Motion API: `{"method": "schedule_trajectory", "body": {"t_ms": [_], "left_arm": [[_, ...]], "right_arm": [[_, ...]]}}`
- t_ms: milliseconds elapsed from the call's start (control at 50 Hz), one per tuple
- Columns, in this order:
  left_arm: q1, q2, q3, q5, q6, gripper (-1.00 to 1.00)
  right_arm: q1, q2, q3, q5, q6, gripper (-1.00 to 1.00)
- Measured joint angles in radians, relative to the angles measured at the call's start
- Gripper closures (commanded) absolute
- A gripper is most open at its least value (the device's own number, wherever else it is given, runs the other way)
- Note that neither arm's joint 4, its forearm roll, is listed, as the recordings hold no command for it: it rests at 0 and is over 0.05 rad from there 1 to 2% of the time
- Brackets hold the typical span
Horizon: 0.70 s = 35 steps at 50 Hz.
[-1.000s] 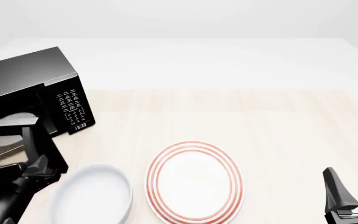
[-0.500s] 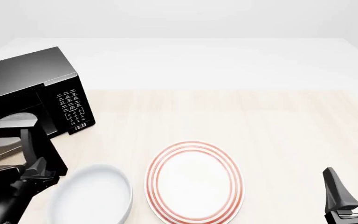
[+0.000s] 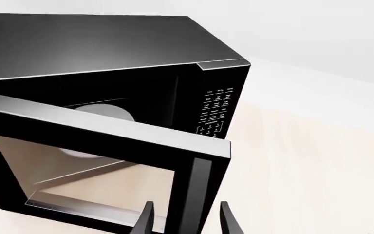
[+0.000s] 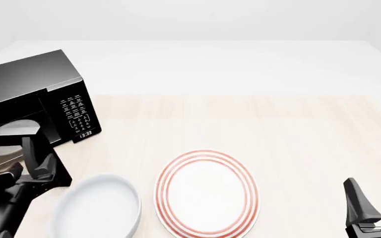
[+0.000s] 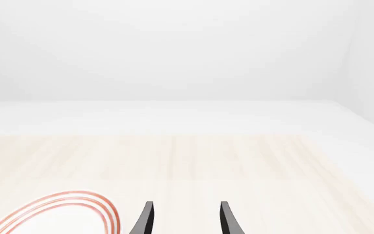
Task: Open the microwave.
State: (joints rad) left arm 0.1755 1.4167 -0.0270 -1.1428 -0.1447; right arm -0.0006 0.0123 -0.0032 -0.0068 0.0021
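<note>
One microwave (image 4: 35, 94), a glossy black box with white keypad marks and a small lit clock, stands at the left edge of the pale wood-grain table (image 4: 296, 134). Its door (image 3: 109, 161) hangs ajar, a dark frame around a clear window, with a round pale turntable (image 3: 105, 114) showing in the cavity. My left gripper (image 3: 185, 220) has its two thin black fingers one on each side of the door's free edge, and I cannot tell whether they press it. That arm reaches up from the near left corner. My right gripper (image 4: 376, 201) hovers by the near right corner, its fingers apart, holding nothing. Near the front edge lie one smooth white bowl (image 4: 97, 208) and one round plate (image 4: 207, 193) with red rings.
</note>
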Motion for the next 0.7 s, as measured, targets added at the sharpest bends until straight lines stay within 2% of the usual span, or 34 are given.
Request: {"method": "schedule_trajectory", "body": {"t_ms": [280, 700], "left_arm": [[0.011, -0.012, -0.023, -0.058, -0.009, -1.0], [-0.011, -0.017, -0.04, -0.068, 0.002, -1.0]], "right_arm": [[0.0, 0.0, 0.0, 0.0, 0.0, -1.0], [0.0, 0.0, 0.0, 0.0, 0.0, -1.0]]}}
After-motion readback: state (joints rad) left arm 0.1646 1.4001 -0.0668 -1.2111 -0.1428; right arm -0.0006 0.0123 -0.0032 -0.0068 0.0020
